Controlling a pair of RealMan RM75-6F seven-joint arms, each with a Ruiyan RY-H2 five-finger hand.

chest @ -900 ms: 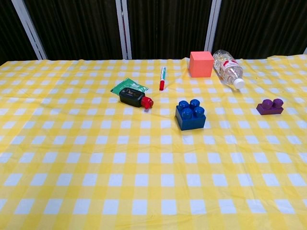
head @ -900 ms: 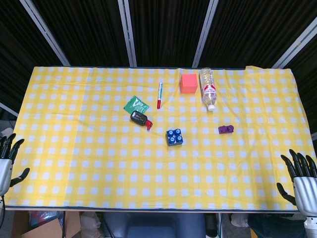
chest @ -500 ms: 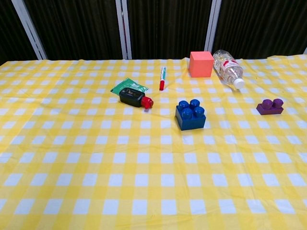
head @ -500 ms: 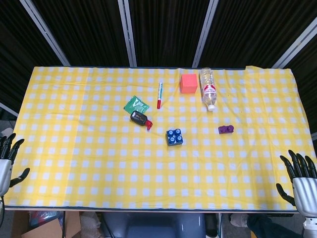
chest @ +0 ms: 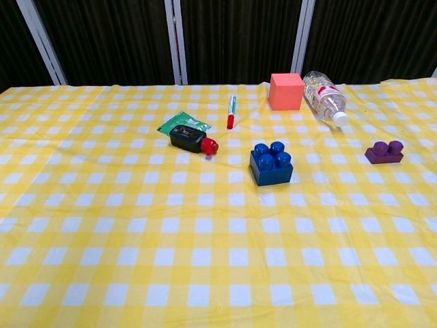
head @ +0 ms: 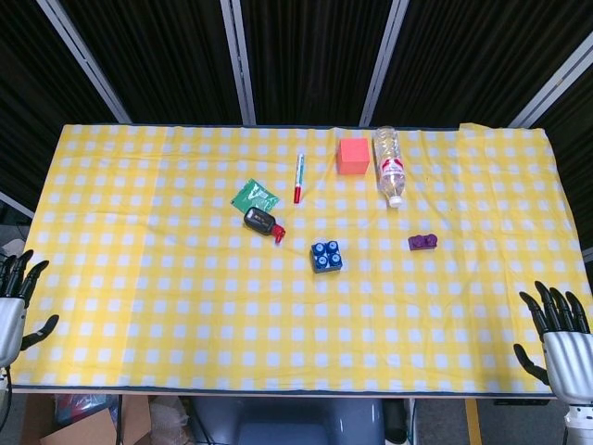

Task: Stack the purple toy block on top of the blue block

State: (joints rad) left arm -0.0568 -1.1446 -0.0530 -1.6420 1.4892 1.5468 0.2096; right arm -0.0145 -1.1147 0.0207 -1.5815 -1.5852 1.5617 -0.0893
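Both the left hand (head: 11, 311) and right hand (head: 563, 343) hang empty with fingers spread off the near corners of the yellow checked tablecloth (head: 185, 306), whose middle holds the studded blue plastic block (head: 325, 257), the small purple toy block (head: 422, 243) lying apart to its right.

Table (head: 139, 315) (yellow checked cloth) with blocks, bottle (head: 389, 165), pen (head: 298, 177).

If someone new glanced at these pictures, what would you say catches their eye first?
Probably the yellow checked tablecloth covering the whole table. Near its middle sits the blue block, with the small purple block apart to its right; an orange-red cube and a lying water bottle are at the far edge.
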